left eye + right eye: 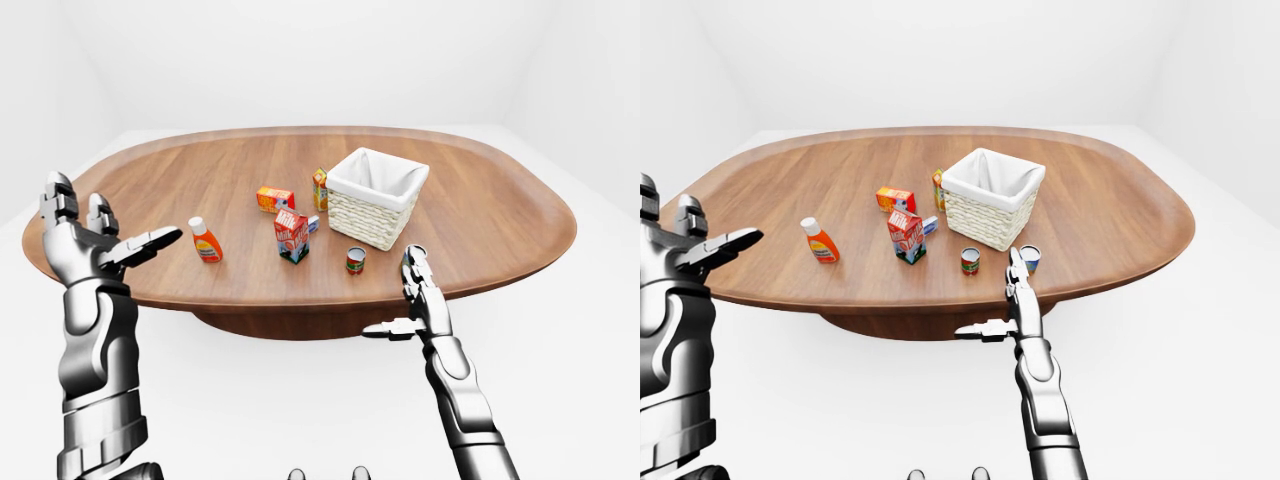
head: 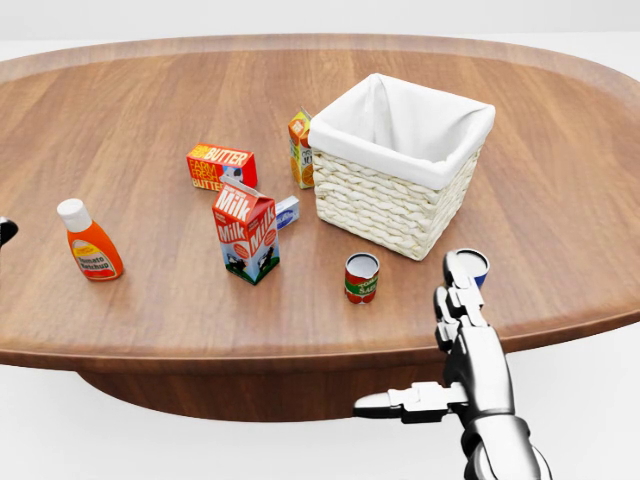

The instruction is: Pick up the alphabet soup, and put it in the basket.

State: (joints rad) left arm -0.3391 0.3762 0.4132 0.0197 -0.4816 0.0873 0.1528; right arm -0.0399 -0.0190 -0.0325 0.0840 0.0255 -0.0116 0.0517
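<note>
White, bare walls and floor surround the oval wooden table [image 2: 150, 320], and as far as I can see nothing of the job is done yet. The basket [image 2: 385, 195] stands with only its white liner showing inside, up and to the left of my right hand [image 2: 472, 345]. That hand is at the near edge of the table, its fingers [image 2: 462, 275] stretched straight and the thumb stuck out sideways, so it is fully open and holds nothing. Just past those fingertips stands a small blue-and-white can, which I take to be the soup [image 1: 1030, 259], though I cannot read its label. It is upright on the table, close below the basket wall in the head view, and the fingers partly hide it there. I cannot tell whether they touch it. A red can [image 2: 361, 277] stands a little left of the fingers, and a milk carton [image 2: 246, 232] stands further left. My left hand [image 1: 85, 250] is raised well off to the left, its fingers spread wide and empty, near the ketchup bottle [image 2: 90, 242] but apart from it. What is left is everything: closing on the soup, lifting it, carrying it over the rim and letting go.
</note>
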